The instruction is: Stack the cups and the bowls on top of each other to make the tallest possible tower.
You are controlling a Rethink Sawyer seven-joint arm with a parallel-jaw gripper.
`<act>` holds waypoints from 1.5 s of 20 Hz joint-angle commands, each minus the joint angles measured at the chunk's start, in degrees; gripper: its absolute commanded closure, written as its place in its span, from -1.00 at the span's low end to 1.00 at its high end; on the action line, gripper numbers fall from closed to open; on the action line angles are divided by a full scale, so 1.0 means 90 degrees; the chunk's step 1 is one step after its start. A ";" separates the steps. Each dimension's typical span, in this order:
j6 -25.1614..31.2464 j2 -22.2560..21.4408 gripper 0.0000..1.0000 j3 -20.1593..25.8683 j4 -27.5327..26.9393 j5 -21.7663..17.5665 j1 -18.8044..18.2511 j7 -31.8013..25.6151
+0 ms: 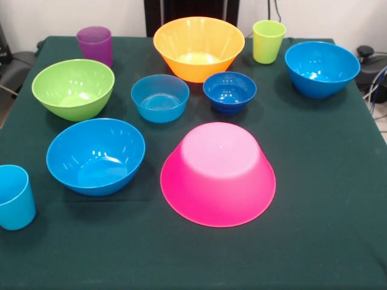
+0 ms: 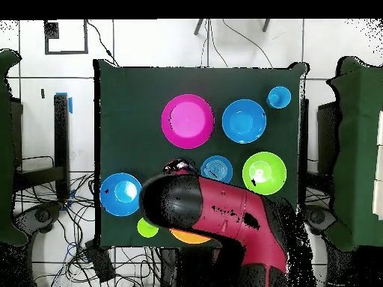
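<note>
Nothing is stacked; every cup and bowl stands alone on the dark green table (image 1: pixel 326 241). The big pink bowl (image 1: pixel 217 174) (image 2: pixel 187 120) lies upside down near the front. The big orange bowl (image 1: pixel 198 47) stands upright at the back, with the small dark-blue bowl (image 1: pixel 229 92) and small light-blue bowl (image 1: pixel 159 98) (image 2: pixel 216 169) before it. Also upright are the green bowl (image 1: pixel 73 88) (image 2: pixel 264 173) and two blue bowls (image 1: pixel 95 156) (image 1: pixel 321 68). The purple cup (image 1: pixel 95 45), yellow-green cup (image 1: pixel 268 41) and light-blue cup (image 1: pixel 14 197) stand near the edges. The red arm (image 2: pixel 217 213) shows from overhead; its gripper is partly hidden.
In the overhead view the arm covers most of the orange bowl (image 2: pixel 191 238) and the purple cup. Cables and chairs surround the table beyond its edges. The widest bare cloth lies along the front edge and front right corner in the front view.
</note>
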 commanded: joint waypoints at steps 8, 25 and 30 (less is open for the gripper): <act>-0.1067 0.0075 1.00 0.0328 0.1366 -0.0027 -0.0323 0.0106; -0.1690 0.0023 1.00 0.0795 0.2130 0.0057 -0.0777 -0.0119; -0.1896 0.0090 1.00 0.0928 0.2241 0.0030 -0.0907 -0.0118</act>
